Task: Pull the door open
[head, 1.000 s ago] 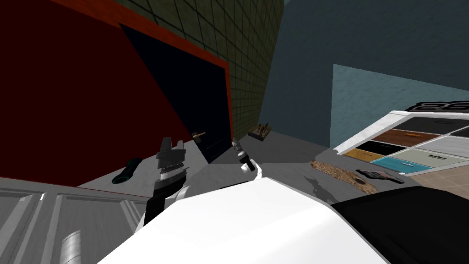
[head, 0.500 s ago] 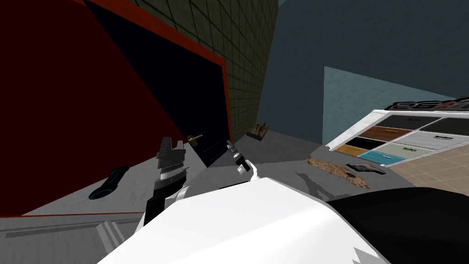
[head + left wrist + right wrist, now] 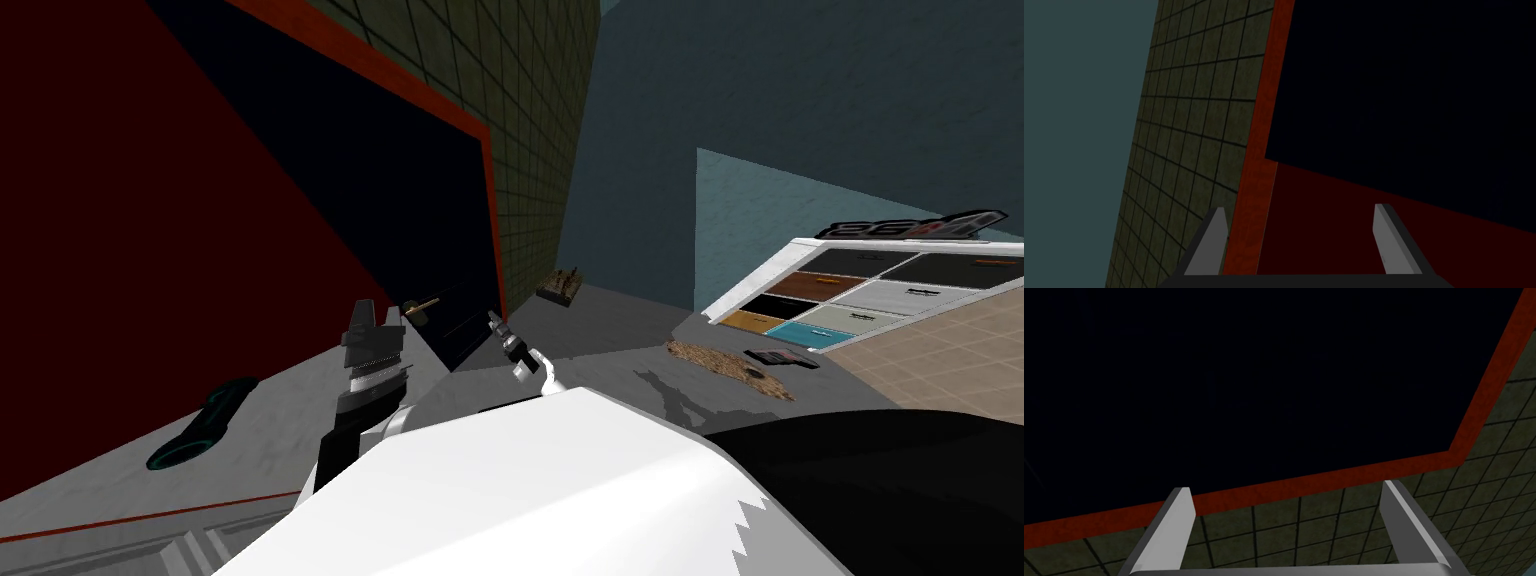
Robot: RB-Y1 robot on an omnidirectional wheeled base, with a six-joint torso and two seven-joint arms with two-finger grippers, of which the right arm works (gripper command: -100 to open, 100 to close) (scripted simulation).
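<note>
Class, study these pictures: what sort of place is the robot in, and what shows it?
Probably indoors in a house, at a doorway: a near-black door with a handle, a tiled wall beside its red frame, and a white unit of coloured drawers.

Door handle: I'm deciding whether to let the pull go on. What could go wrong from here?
1. The left gripper and right gripper both stand open, neither on the handle, so a pull could miss.
2. The dark tube on the floor lies near the red wall; swinging wider may hit it.
</note>
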